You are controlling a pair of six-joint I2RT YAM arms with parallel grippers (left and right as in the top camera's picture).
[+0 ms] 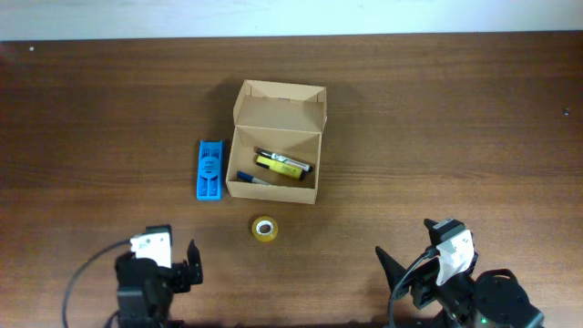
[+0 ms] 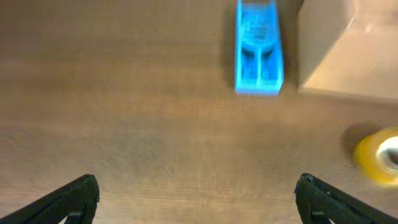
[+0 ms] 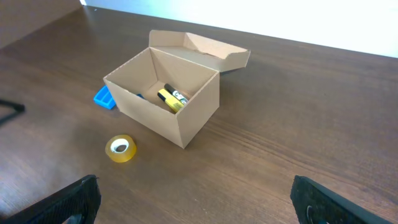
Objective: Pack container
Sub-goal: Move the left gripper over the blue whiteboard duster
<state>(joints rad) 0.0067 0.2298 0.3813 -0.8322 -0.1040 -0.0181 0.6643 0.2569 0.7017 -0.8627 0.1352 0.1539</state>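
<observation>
The tan cardboard container stands open at the table's middle, flap lid folded back; it also shows in the right wrist view and the left wrist view. Inside lie a yellow marker, a black marker and a blue pen. A yellow tape roll lies on the table in front of the box, also in the right wrist view and the left wrist view. My left gripper is open and empty near the front left. My right gripper is open and empty near the front right.
A blue plastic block lies just left of the box, also in the left wrist view and the right wrist view. The wooden table ends at a pale wall along the back.
</observation>
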